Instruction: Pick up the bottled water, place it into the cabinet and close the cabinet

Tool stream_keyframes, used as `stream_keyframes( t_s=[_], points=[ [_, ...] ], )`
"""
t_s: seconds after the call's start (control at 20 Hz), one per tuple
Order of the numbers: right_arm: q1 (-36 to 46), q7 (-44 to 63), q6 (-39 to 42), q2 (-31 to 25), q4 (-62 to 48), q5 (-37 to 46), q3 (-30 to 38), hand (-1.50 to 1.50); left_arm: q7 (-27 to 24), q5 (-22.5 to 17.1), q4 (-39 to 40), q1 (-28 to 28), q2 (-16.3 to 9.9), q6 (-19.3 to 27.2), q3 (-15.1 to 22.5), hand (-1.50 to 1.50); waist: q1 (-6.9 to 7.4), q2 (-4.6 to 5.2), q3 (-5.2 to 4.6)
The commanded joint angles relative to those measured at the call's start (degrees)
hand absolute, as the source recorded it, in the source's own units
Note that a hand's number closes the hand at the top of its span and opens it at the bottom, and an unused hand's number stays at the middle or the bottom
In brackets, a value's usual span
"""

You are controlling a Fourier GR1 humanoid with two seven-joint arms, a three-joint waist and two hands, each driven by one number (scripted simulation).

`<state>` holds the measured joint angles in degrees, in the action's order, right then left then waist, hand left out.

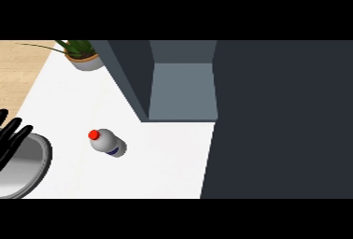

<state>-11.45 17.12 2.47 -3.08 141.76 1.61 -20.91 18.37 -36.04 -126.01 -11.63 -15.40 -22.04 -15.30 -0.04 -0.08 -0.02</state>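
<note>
Head view: the bottled water [108, 143] stands alone on the white desk [162, 161], just below the open cabinet [183, 88]. Left hand [12, 137] rests at the left edge, fingers straight, holding nothing, beside a metal bowl [27, 170].

The white counter [158, 158] is free all around the bottled water [108, 143]. The open cabinet [180, 91] has free room inside. Its dark door [276, 121] blocks the right side. A metal bowl [27, 165] stands at near left, a potted plant [82, 55] at far left.
</note>
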Motion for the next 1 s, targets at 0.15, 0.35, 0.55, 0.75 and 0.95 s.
stream_keyframes(
  t_s=[0.15,0.35,0.55,0.75,0.95],
  points=[
    [4.2,5.3,0.4,-1.7,2.7,-3.1,5.3,-1.50,-2.5,6.8,8.6,4.3,0.9,-3.4,0.4,-1.50,-0.03,0.11,0.01],
    [-1.4,3.7,-1.1,-1.2,5.5,2.9,-3.0,-1.50,-8.2,15.4,14.9,4.9,6.2,-2.4,3.3,-1.50,-0.48,0.03,-0.01],
    [1.6,7.9,-3.2,-0.5,6.5,5.9,-5.8,-1.50,-9.6,16.6,20.1,7.3,5.5,-3.2,2.9,-1.50,-0.30,0.02,-0.02],
    [2.5,4.8,-2.3,-1.9,4.2,2.8,-2.5,-1.50,-13.5,20.4,29.6,10.3,4.5,-4.8,2.6,-1.50,-0.44,0.09,-0.01],
    [2.6,10.0,-3.3,-3.5,9.2,2.0,-2.2,-1.50,-20.5,25.6,34.0,6.3,6.1,-6.4,3.8,-1.50,-0.40,0.02,-0.03]
  ],
)
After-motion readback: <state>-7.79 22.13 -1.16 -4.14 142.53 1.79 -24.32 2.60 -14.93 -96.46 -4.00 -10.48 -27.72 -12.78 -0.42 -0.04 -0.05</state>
